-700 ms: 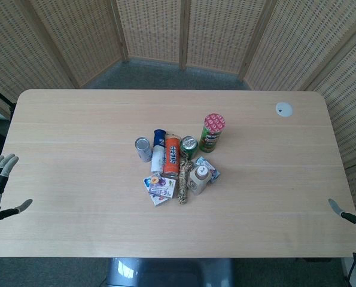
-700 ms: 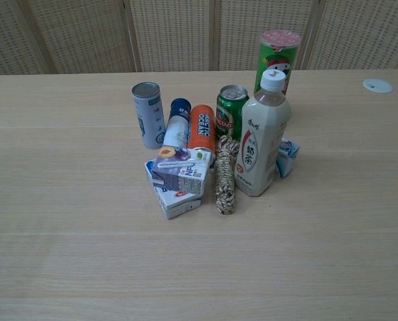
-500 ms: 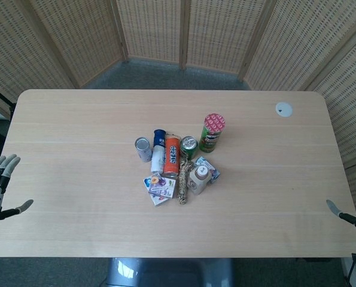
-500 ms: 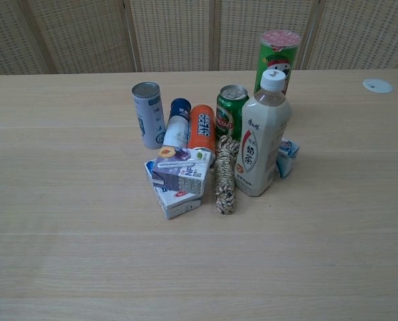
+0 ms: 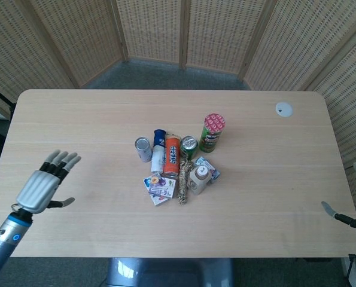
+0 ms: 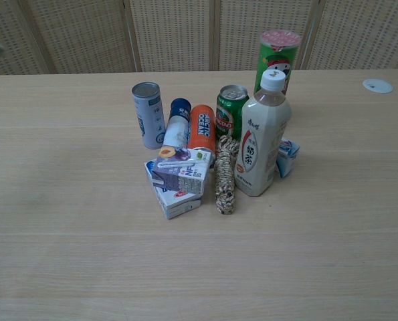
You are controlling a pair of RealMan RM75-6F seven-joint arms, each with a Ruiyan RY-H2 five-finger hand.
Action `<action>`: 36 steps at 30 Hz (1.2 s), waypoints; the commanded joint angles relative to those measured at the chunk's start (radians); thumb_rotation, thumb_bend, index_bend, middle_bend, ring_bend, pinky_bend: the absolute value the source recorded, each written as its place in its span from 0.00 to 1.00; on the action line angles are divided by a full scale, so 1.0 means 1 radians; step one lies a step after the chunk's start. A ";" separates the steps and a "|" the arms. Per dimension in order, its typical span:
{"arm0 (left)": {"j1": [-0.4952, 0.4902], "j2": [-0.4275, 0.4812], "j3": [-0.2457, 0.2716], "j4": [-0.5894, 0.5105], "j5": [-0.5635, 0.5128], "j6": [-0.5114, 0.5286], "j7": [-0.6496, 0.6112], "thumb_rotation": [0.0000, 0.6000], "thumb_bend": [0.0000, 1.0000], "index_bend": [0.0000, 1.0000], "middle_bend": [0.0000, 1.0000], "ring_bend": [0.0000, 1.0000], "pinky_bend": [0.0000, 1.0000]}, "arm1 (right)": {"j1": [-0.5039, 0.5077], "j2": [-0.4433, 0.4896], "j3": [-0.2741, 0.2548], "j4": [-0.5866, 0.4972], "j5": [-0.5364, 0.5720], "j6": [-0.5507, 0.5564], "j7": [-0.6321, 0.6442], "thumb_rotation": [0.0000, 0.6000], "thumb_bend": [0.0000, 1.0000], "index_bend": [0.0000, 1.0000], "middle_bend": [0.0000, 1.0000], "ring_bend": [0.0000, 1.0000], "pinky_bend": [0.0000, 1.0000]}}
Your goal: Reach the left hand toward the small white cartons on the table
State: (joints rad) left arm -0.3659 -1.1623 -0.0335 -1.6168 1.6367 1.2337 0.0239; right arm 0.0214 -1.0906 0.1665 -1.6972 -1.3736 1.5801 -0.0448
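Observation:
Two small white cartons point(image 5: 160, 188) lie stacked at the front of a cluster in the middle of the table; in the chest view the upper carton point(image 6: 180, 174) rests on the lower one point(image 6: 177, 202). My left hand point(image 5: 46, 183) hovers over the table's left part, palm down and fingers spread, holding nothing. It is well to the left of the cartons. My right hand point(image 5: 352, 209) shows only partly at the table's right edge, its thumb held apart and nothing in it. Neither hand shows clearly in the chest view.
Around the cartons stand a grey can point(image 5: 143, 149), a blue-capped bottle point(image 5: 158, 149), an orange can point(image 5: 172, 154), a green can point(image 5: 188, 146), a Pringles tube point(image 5: 212, 133), a milk-tea bottle point(image 6: 262, 137), a rope bundle point(image 6: 225, 175) and a blue-white carton point(image 6: 287, 156). A white disc point(image 5: 283, 109) lies far right.
My left hand has moved from the table's left edge inward, to the right over the tabletop and towards the cluster. The right hand has barely shifted. The objects have not moved.

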 commanded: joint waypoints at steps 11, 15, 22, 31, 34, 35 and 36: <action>-0.380 -0.229 -0.125 -0.233 -0.618 -0.399 0.681 1.00 0.00 0.00 0.00 0.00 0.00 | 0.001 0.021 -0.007 -0.006 -0.002 -0.027 0.043 0.80 0.00 0.00 0.00 0.00 0.00; -0.469 -0.308 -0.120 -0.223 -0.758 -0.367 0.819 1.00 0.00 0.00 0.00 0.00 0.00 | 0.002 0.025 -0.008 -0.006 0.004 -0.037 0.051 0.79 0.00 0.00 0.00 0.00 0.00; -0.592 -0.440 -0.117 -0.182 -0.917 -0.276 0.965 1.00 0.00 0.00 0.00 0.00 0.00 | 0.002 0.030 -0.012 -0.013 -0.005 -0.040 0.061 0.79 0.00 0.00 0.00 0.00 0.00; -0.661 -0.524 -0.107 -0.082 -1.014 -0.234 0.994 1.00 0.00 0.00 0.00 0.00 0.00 | 0.004 0.033 -0.010 -0.008 0.002 -0.048 0.078 0.80 0.00 0.00 0.00 0.00 0.00; -0.673 -0.543 -0.094 -0.060 -1.019 -0.224 0.996 1.00 0.00 0.00 0.00 0.00 0.00 | 0.004 0.035 -0.009 -0.008 0.005 -0.049 0.085 0.80 0.00 0.00 0.00 0.00 0.00; -0.675 -0.549 -0.090 -0.054 -1.018 -0.219 0.995 1.00 0.00 0.00 0.00 0.00 0.00 | 0.004 0.035 -0.009 -0.008 0.005 -0.050 0.086 0.79 0.00 0.00 0.00 0.00 0.00; -0.676 -0.555 -0.087 -0.048 -1.019 -0.216 0.992 1.00 0.00 0.00 0.00 0.00 0.00 | 0.004 0.036 -0.009 -0.008 0.004 -0.051 0.088 0.80 0.00 0.00 0.00 0.00 0.00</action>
State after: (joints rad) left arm -1.0387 -1.7127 -0.1246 -1.6692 0.6190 1.0136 1.0172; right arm 0.0254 -1.0550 0.1575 -1.7051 -1.3696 1.5298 0.0431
